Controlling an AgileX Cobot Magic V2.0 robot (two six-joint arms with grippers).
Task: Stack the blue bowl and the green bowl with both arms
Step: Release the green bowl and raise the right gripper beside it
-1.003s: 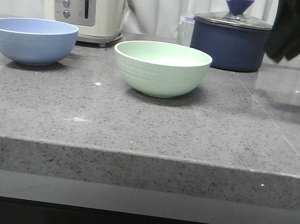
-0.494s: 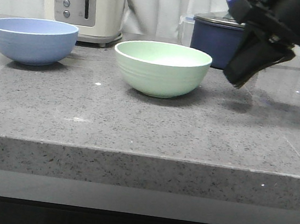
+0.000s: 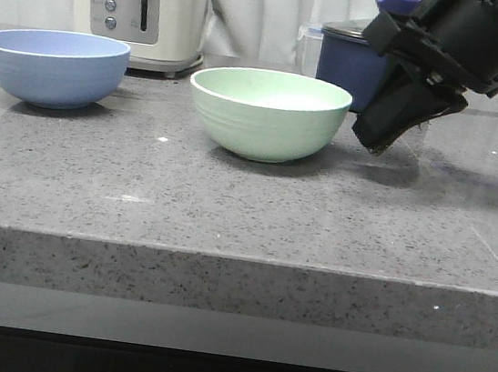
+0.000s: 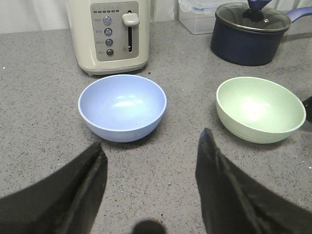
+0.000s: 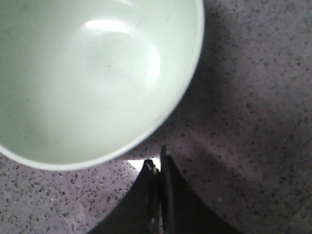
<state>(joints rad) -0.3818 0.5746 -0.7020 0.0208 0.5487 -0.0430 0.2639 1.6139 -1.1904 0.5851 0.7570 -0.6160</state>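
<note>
At centre sits the green bowl [image 3: 268, 113], blue bowl [image 3: 52, 66] far left; both look light, stiff, slick, so we grip rims; right gripper [image 3: 376, 140] closed empty, left gripper [image 4: 151, 187] part open.

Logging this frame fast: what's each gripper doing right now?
Left gripper: open, holding nothing, blue bowl ahead of it.
Right gripper: shut, empty, beside the green bowl.

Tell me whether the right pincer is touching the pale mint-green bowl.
Apart. The right wrist view shows speckled counter between the shut right pincer and the pale mint-green bowl rim.
</note>
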